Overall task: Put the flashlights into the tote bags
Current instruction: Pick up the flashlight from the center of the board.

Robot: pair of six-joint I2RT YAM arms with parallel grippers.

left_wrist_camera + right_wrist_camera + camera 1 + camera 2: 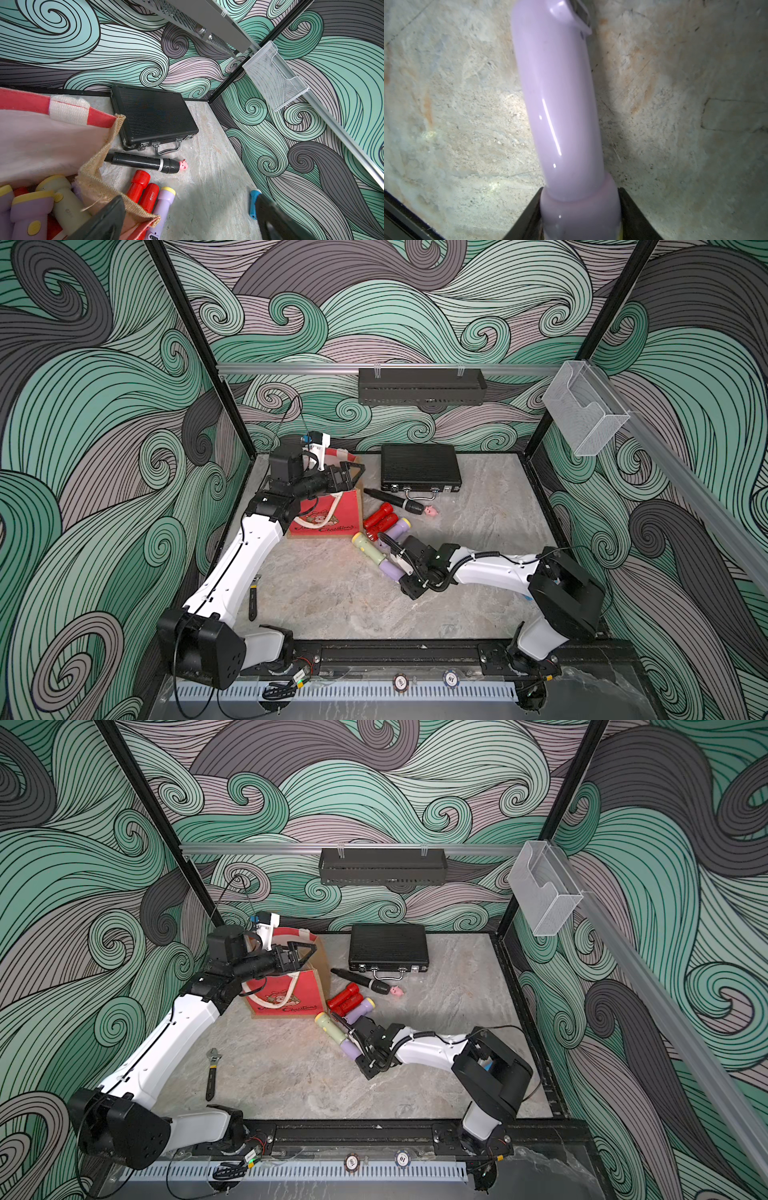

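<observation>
The tote bag (332, 522), red-fronted with brown sides, stands at the back left, and the left wrist view shows several flashlights inside it, among them a lilac one (31, 209). My left gripper (353, 472) hangs open over the bag's right edge, holding nothing. Right of the bag lie two red flashlights (380, 519), a lilac one (400, 529) and a pale green one (368, 551). My right gripper (580, 190) is low on the table, its jaws pressed against both sides of another lilac flashlight (390, 570) at its head end. A blue flashlight (253, 202) peeks out behind a left finger.
A black ribbed case (419, 468) lies at the back, with a black microphone-like stick (395, 502) and a pink pig (431, 511) in front of it. A wrench (212, 1073) lies beside the left arm. A black shelf (422, 385) hangs on the back wall.
</observation>
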